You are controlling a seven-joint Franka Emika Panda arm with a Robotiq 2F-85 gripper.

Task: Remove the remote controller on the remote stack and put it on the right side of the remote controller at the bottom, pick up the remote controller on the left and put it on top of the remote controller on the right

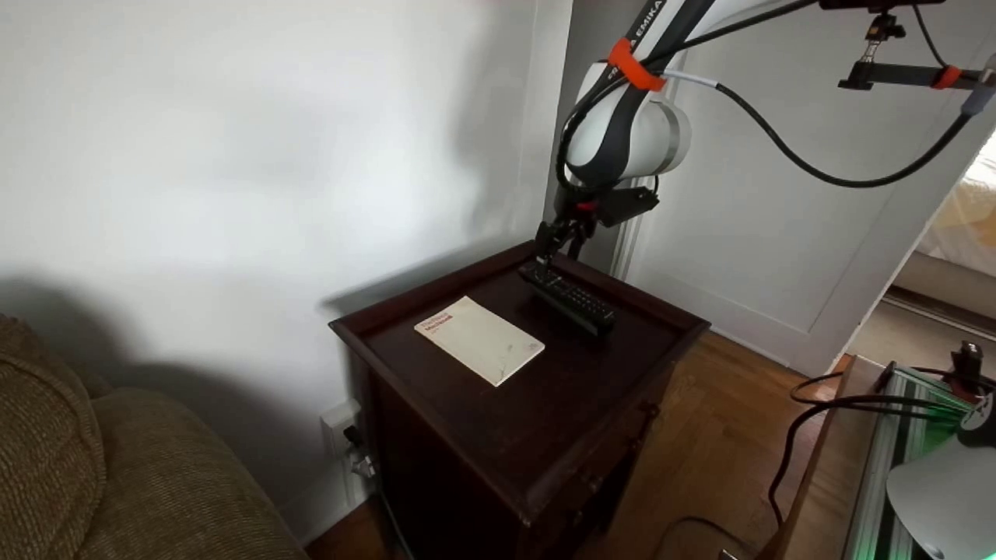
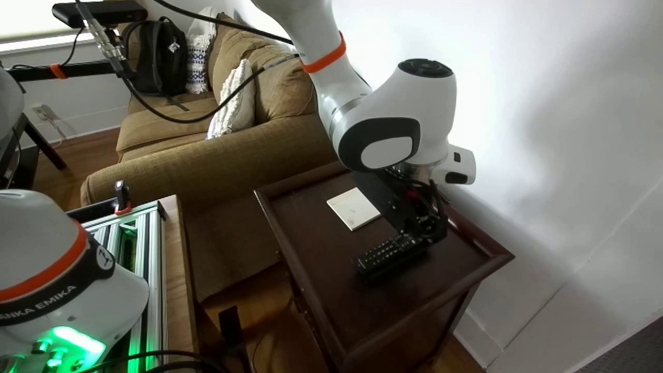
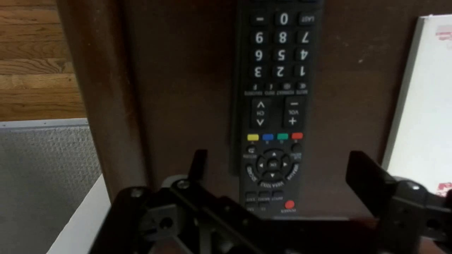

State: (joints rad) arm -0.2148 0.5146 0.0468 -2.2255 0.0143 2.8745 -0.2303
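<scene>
Dark worktop (image 1: 529, 424) here, stacked remotes (image 1: 572, 302), claw (image 3: 278, 155) wide at one end; only the wrist view shows coloured buttons (image 3: 282, 136).

Remote controllers (image 3: 277, 106): two, the lower mostly hidden. Numeral buttons (image 3: 281, 54) in view: ten. White booklet (image 1: 480, 341): one. Dark wooden cabinet (image 1: 498, 435): one. Sofa (image 2: 222, 160): one. White cushions (image 2: 235, 101): two. Black backpack (image 2: 160, 57): one. Robot arm (image 2: 393, 114): one. Gripper (image 3: 279, 160): one; fingers (image 3: 363, 180): two.
</scene>
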